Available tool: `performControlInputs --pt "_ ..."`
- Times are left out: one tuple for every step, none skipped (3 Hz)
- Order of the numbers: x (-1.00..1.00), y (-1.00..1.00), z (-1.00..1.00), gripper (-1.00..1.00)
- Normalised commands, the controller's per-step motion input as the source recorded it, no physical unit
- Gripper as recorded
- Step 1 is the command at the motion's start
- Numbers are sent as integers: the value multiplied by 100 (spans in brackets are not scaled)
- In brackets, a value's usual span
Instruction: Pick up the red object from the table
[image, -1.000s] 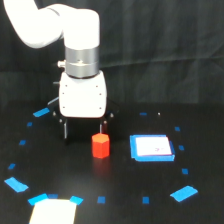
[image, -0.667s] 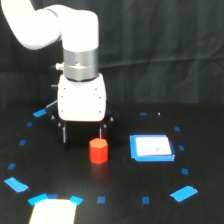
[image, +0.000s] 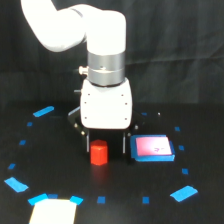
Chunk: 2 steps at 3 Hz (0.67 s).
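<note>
- Red object (image: 99, 152) stands upright on the table (image: 60, 165), right under the white end effector (image: 106, 146), between its two dark fingers (image: 123, 144).
- One finger shows just beside the block at the exterior view's left, the other a little apart at the exterior view's right, so the block sits off-centre in the gap.
- End effector is spread wide, not yet grasping; the next move looks like a plain squeeze.
- Block is stubby, no clear long axis.
- White-and-blue pad (image: 152, 148) lies just beside it, at the exterior view's right.
- Fingertips are dark on dark, so contact with the table is hard to judge.
</note>
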Motion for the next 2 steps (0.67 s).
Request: performControlInputs --pt "-76 -59 -57 -100" --pt "100 66 78 -100"
